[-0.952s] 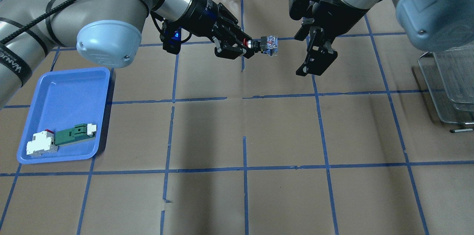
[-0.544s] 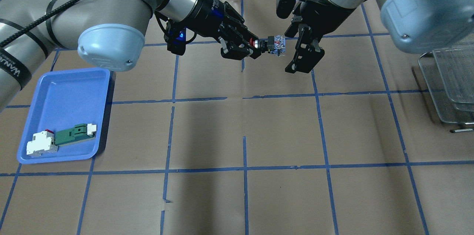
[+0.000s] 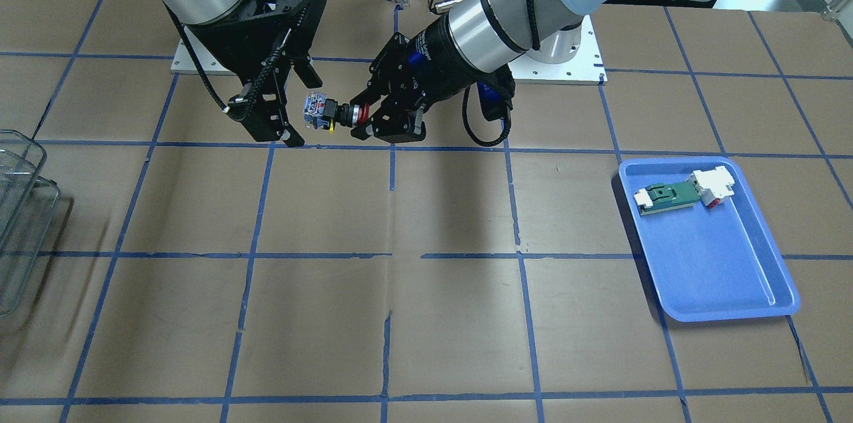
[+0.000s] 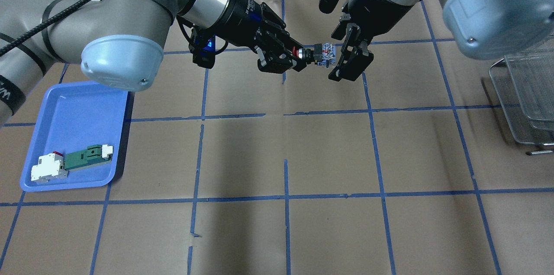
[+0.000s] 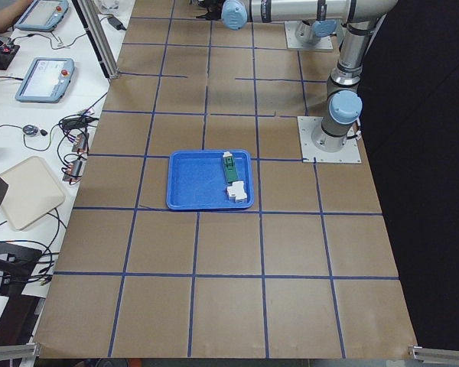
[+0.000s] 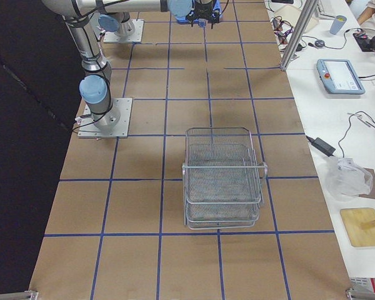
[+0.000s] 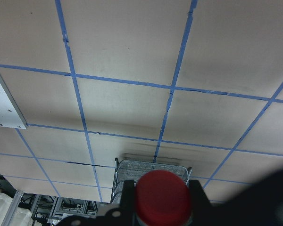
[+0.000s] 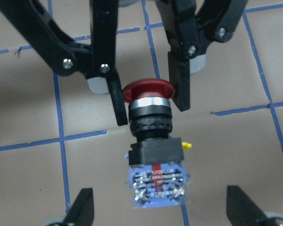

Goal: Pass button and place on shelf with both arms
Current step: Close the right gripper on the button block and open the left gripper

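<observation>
The button (image 4: 322, 54) has a red head, a black collar and a blue-and-clear block, and hangs level above the table's far middle. My left gripper (image 4: 296, 55) is shut on its red head (image 8: 147, 92); the head fills the bottom of the left wrist view (image 7: 162, 197). My right gripper (image 4: 336, 56) is open, its fingers (image 8: 82, 209) wide on either side of the blue block (image 8: 155, 186) without touching it. The front view shows the same: the button (image 3: 320, 113) lies between the left gripper (image 3: 360, 115) and the right gripper (image 3: 303, 110). The wire shelf (image 6: 222, 181) stands at the table's right end.
A blue tray (image 4: 73, 106) at the near left holds a green-and-white module (image 4: 86, 158). The shelf (image 4: 528, 97) shows at the overhead view's right edge and at the front view's left edge (image 3: 16, 210). Brown paper with blue tape lines covers the table.
My right gripper has moved left and closed in on the button, so its open fingers now flank the blue block. My left gripper moved slightly right with the button, still holding it.
</observation>
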